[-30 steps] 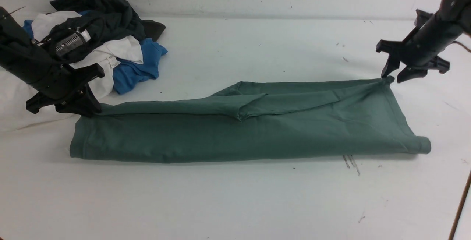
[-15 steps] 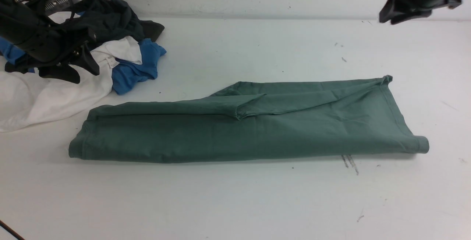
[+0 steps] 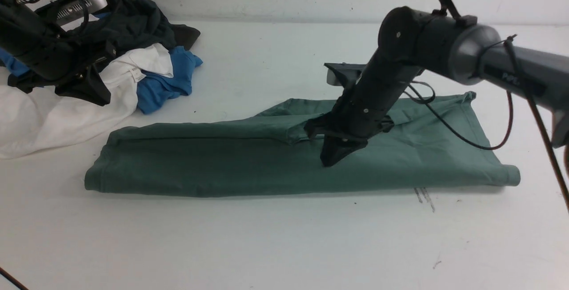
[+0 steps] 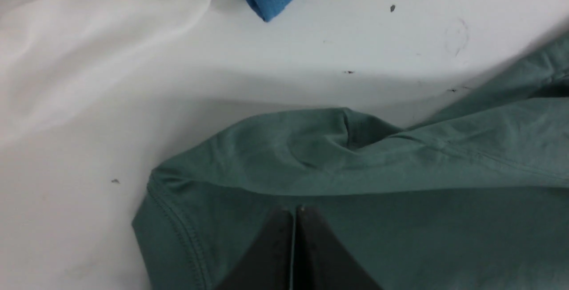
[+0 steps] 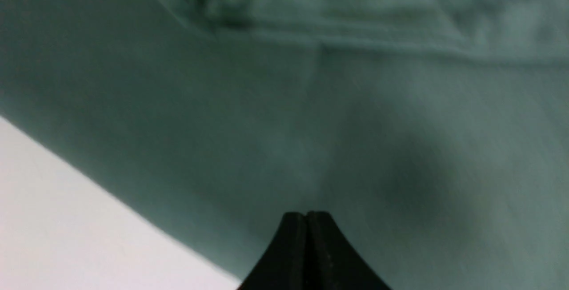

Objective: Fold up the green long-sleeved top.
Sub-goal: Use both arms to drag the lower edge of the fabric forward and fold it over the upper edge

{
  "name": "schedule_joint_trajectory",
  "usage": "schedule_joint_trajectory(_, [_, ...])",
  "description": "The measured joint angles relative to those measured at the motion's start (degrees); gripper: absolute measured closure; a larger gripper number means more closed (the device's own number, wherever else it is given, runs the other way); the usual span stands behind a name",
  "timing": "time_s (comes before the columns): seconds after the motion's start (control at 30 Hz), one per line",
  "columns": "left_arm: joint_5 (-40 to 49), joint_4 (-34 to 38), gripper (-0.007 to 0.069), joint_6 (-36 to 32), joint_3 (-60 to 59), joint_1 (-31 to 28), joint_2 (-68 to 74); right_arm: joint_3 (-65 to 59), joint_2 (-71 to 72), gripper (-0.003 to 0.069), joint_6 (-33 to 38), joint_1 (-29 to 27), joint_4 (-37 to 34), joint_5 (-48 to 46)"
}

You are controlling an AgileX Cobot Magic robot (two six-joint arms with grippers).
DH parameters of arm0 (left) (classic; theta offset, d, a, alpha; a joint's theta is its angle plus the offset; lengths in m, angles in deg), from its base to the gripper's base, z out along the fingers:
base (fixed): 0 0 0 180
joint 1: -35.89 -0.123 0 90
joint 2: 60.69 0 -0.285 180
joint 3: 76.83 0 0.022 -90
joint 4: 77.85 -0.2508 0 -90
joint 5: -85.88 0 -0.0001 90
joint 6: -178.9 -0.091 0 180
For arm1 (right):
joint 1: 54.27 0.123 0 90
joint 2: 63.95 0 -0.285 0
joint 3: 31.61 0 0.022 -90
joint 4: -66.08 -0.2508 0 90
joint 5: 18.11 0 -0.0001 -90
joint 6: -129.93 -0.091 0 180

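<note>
green long-sleeved top (image 3: 213, 165): folded lengthwise | right gripper (image 3: 330, 161): closed, empty, over its middle | left gripper (image 3: 101, 96): closed, empty, far left

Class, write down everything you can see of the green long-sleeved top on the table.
The green long-sleeved top is muted sage, soft matte knit with stitched edges. It lies flat on the white table, folded into a long band running left to right, a loose edge folded over along its far side. The right hand, shut, points down at its middle; contact cannot be told.
</note>
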Motion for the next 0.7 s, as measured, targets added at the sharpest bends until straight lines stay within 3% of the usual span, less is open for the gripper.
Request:
schedule_joint_trajectory(0.27, [0.0, 0.01, 0.0629, -0.05, 0.0, 0.0, 0.0, 0.19, -3.76, 0.0673, 0.49, 0.06, -3.96, 9.62])
schedule_joint_trajectory(0.57, [0.43, 0.01, 0.0629, -0.07, 0.0, 0.0, 0.0, 11.34, -7.47, 0.0673, 3.44, -1.47, -1.86, 33.88])
schedule_joint_trajectory(0.63, [0.5, 0.01, 0.0629, -0.07, 0.0, 0.0, 0.0, 12.71, -7.47, 0.0673, 3.44, -2.2, -1.87, 33.99])
schedule_joint_trajectory(0.7, [0.7, 0.01, 0.0629, -0.12, 0.0, 0.0, 0.0, 16.97, -7.47, 0.0673, 3.44, -4.15, -1.66, 27.47])
